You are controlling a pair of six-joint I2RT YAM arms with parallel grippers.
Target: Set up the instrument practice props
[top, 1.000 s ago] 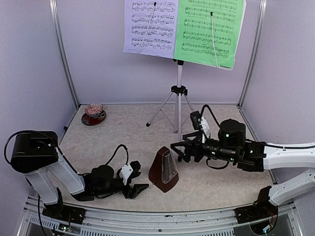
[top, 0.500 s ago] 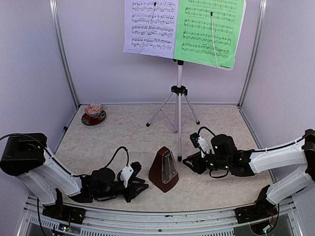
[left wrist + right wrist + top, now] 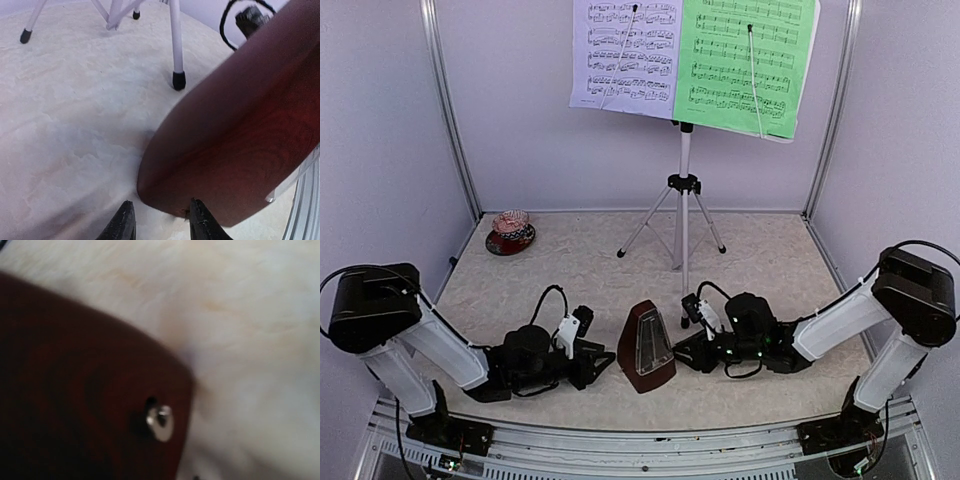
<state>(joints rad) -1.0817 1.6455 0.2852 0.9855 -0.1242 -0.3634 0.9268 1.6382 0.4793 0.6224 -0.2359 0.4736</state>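
Note:
The silver tripod music stand (image 3: 684, 190) stands at the back centre, with the pale lavender sheet (image 3: 625, 55) on its left and the green sheet (image 3: 745, 60) on its right. The sheets hide the desk. The brown pyramid metronome (image 3: 648, 348) stands on the table in front of the stand. My left gripper (image 3: 603, 362) lies low just left of it. In the left wrist view it (image 3: 161, 226) is open, and the metronome's base corner (image 3: 240, 125) touches the right fingertip (image 3: 199, 220). My right gripper (image 3: 682, 352) is close against the metronome's right side. The right wrist view shows that brown side (image 3: 75, 390) with its silver key (image 3: 160, 421).
A small red patterned dish (image 3: 510, 231) sits at the back left corner. Metal frame posts (image 3: 450, 110) and pale walls enclose the table. One tripod foot (image 3: 178, 80) rests just behind the metronome. A metal rail (image 3: 640, 440) runs along the near edge.
My right gripper dropped low beside the metronome's right side. My left gripper stayed by its left side. The metronome shifted slightly left.

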